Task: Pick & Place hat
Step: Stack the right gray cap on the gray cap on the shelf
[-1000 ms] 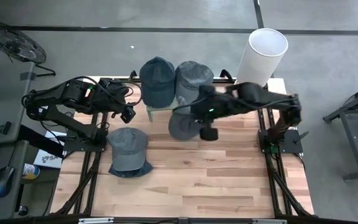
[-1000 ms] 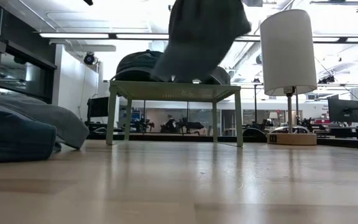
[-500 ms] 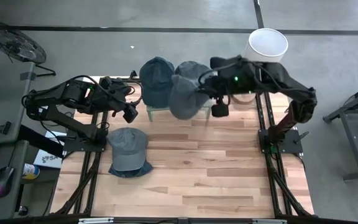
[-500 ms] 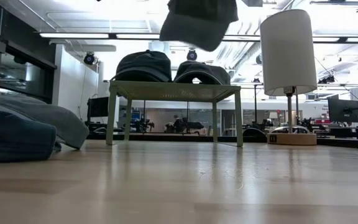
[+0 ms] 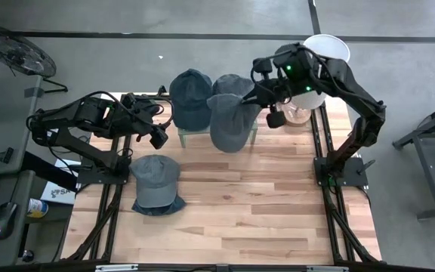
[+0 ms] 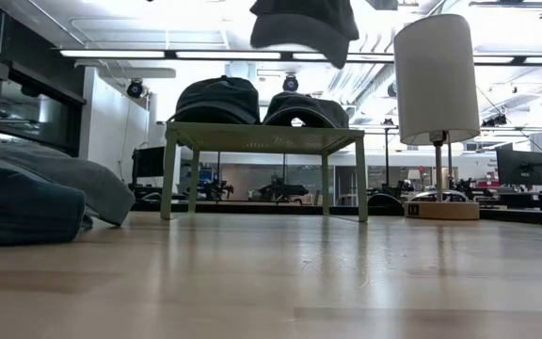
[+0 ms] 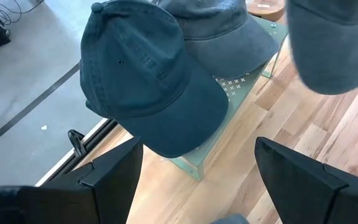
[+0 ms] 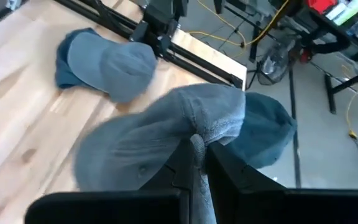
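The left gripper (image 5: 155, 136) waits at the table's left edge, near the back; its fingers (image 7: 114, 180) stand wide apart with nothing between them. In front of it on the wooden table (image 5: 263, 219) lie two stacked caps (image 5: 155, 183), which the low view cuts off at its edge, so only part of them shows there. Behind them a small green stand (image 6: 263, 139) carries a dark blue cap (image 5: 190, 97) and, beside it, a grey-blue cap (image 5: 235, 85) that is half covered from above. Covering it is the held hat (image 5: 229, 122), hanging in the air over the stand's right end; the low view crops its top. The right gripper (image 8: 197, 152) is pinched tight on a fold of its fabric. Farther right stands a white cylinder lamp (image 6: 437, 80).
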`<move>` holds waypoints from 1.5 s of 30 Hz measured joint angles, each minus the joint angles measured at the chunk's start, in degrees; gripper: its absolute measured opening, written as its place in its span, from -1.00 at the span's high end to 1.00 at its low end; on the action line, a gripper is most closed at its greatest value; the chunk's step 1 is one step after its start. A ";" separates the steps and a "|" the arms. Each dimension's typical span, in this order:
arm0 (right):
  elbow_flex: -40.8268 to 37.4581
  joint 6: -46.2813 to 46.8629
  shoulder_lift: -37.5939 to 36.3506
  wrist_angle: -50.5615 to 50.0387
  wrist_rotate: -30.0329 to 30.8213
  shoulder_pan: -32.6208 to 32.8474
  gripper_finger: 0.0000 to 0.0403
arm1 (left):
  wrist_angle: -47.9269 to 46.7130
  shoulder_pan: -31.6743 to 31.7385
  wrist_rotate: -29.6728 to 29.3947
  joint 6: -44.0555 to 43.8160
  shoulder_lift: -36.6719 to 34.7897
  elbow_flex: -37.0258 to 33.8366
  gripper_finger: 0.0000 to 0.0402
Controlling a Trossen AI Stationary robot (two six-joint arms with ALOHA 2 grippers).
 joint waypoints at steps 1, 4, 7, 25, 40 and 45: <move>0.00 -0.77 0.00 -0.02 -0.09 -0.67 0.92 | 0.00 0.00 0.00 -0.25 0.00 0.00 -0.52; 0.00 -2.74 0.00 -0.19 0.39 -2.73 0.92 | -0.02 0.00 0.03 -1.56 0.00 0.00 -0.52; 0.00 -4.94 0.02 -0.17 0.17 -4.52 0.92 | -0.02 0.00 0.04 -2.41 0.00 0.00 -0.52; 0.00 -11.28 0.83 0.70 -6.93 -12.74 0.92 | 1.85 0.00 -1.97 -3.08 0.00 -0.02 -0.52; 0.00 -11.79 4.72 1.01 -8.76 -15.54 0.92 | 1.86 0.00 -2.18 -3.08 0.00 -0.04 -0.52; 0.00 -12.07 4.74 1.01 -9.33 -16.13 0.92 | 1.84 0.00 -2.18 -3.08 0.00 -0.04 -0.52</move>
